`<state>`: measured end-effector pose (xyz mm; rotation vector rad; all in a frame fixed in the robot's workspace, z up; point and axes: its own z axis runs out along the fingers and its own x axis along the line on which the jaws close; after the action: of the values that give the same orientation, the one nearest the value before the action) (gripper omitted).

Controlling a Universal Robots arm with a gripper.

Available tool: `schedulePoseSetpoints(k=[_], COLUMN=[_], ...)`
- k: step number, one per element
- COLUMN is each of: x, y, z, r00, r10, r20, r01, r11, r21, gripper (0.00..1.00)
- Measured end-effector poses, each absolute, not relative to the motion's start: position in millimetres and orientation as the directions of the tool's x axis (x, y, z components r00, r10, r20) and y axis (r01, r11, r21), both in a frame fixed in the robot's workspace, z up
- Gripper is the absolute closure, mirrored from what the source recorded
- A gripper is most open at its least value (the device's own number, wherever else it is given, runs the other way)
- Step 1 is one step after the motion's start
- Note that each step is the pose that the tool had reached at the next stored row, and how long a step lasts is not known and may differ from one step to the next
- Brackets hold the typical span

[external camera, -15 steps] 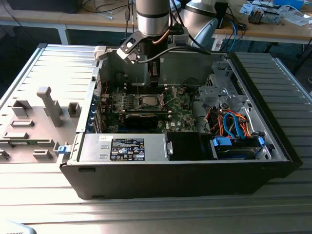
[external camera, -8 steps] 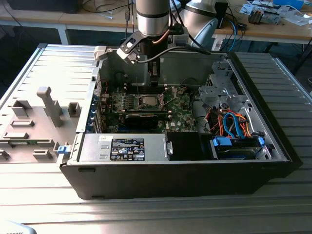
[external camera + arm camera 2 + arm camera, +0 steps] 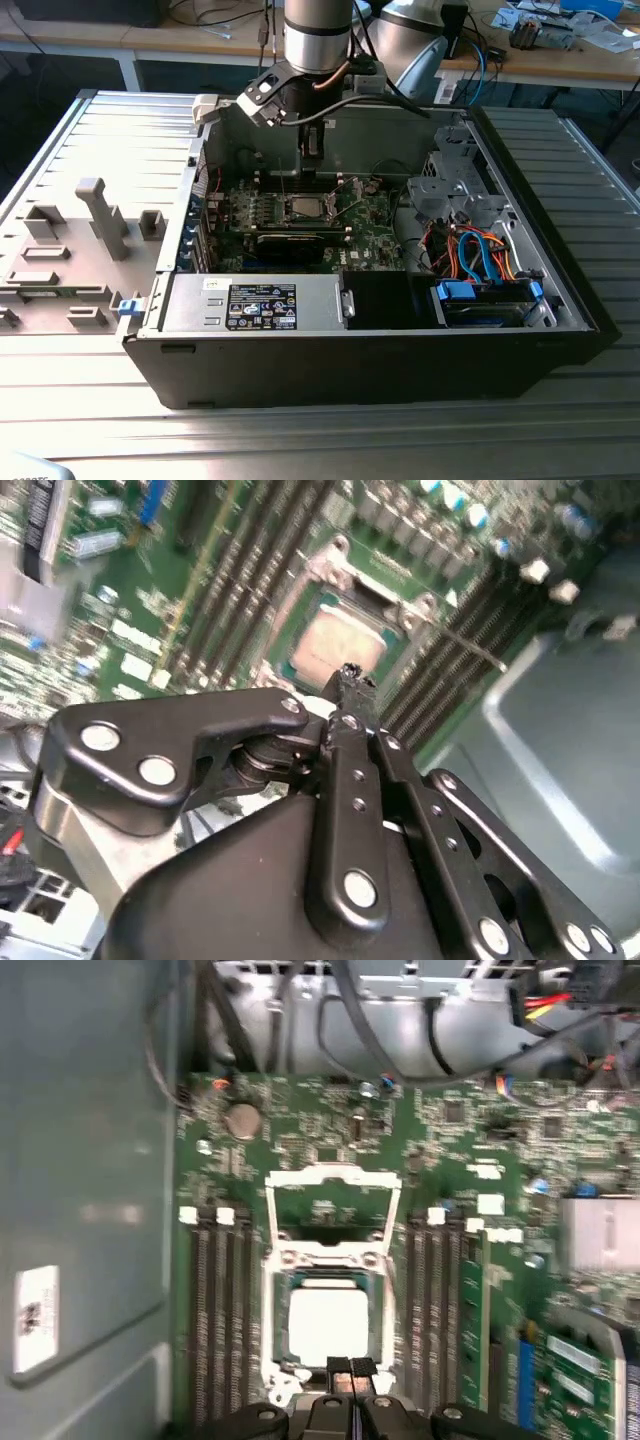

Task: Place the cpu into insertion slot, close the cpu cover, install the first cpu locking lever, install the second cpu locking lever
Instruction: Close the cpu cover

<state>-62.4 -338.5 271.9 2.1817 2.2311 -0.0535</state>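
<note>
Silver cpu [image 3: 325, 1325] sits in the slot [image 3: 272, 1332], cover [image 3: 333, 1175] open. Our claw [image 3: 351, 1366] hovers pressed together, empty. We'd tip that cover down squarely.

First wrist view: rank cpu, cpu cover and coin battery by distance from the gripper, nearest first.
1. cpu, seated in the insertion slot, right at the gripper tips.
2. cpu cover, lying open beyond the slot.
3. coin battery, farthest, past the cover near the board's edge.
</note>
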Motion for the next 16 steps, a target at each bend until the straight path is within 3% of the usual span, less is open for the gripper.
schedulePoseSetpoints(k=[16], x=[-43], y=[-338], z=[272], r00=[-0.023], r10=[0.999], r20=[-0.039], r01=[1.0], r11=[0.023], r21=[-0.012], gripper=[0.89])
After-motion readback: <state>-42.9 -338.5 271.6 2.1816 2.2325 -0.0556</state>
